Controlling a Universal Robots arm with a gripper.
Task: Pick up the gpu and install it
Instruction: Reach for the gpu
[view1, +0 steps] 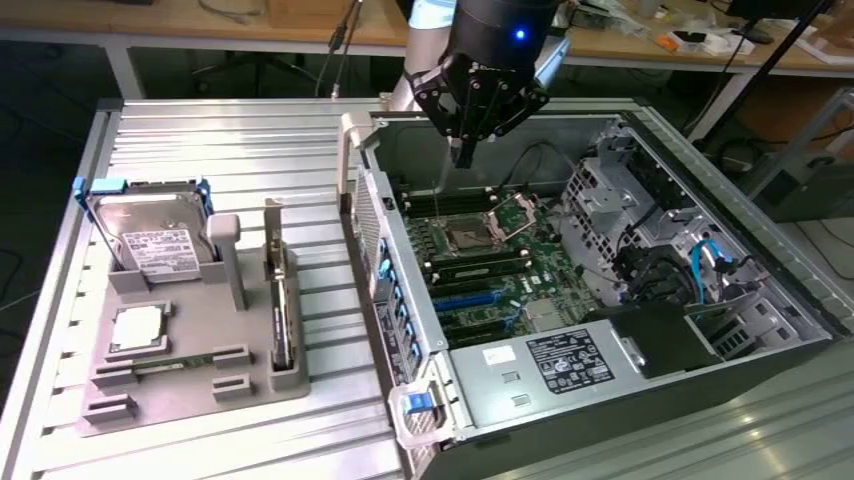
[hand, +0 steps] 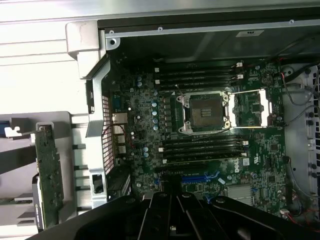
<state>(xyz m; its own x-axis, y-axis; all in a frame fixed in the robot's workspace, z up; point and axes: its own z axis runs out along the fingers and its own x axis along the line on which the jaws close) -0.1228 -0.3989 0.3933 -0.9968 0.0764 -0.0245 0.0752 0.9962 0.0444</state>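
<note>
Gpu (view1: 279, 310) stands edgewise in the grey rack (view1: 187, 392); gripper (view1: 463, 152), fingers together and empty, hangs above the motherboard (view1: 487, 275). Best grasped squarely by its top edge.

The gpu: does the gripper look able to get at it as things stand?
Probably yes. The gpu stands on edge in the gray holder, outside the computer case, with nothing over its top edge. The gripper hangs shut above the case.
</note>
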